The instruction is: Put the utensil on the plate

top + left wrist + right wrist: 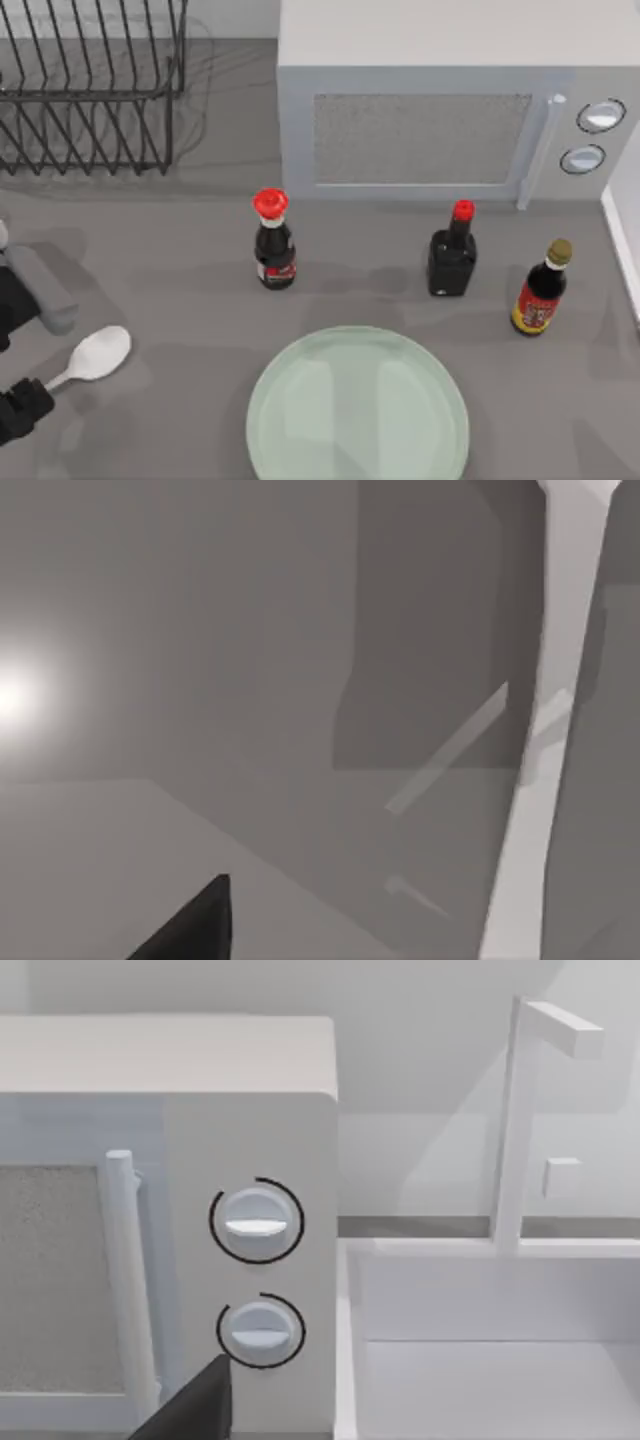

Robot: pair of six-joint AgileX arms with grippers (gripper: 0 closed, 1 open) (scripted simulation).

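Top view looks straight down; right wrist (close) shares its microwave (440, 100).

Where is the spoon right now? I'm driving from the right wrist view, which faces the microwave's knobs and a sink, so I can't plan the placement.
Observer: The white spoon lies on the table near its left side, apart from the plate.
Operator: Is the left arm anywhere near it?
Observer: Yes. The left gripper sits right at the end of the spoon's handle, by the top view's left edge. I cannot confirm a grasp.
Operator: And where is the plate from there?
Observer: The pale green plate is at the table's front centre, to the spoon's right, with nothing on it.
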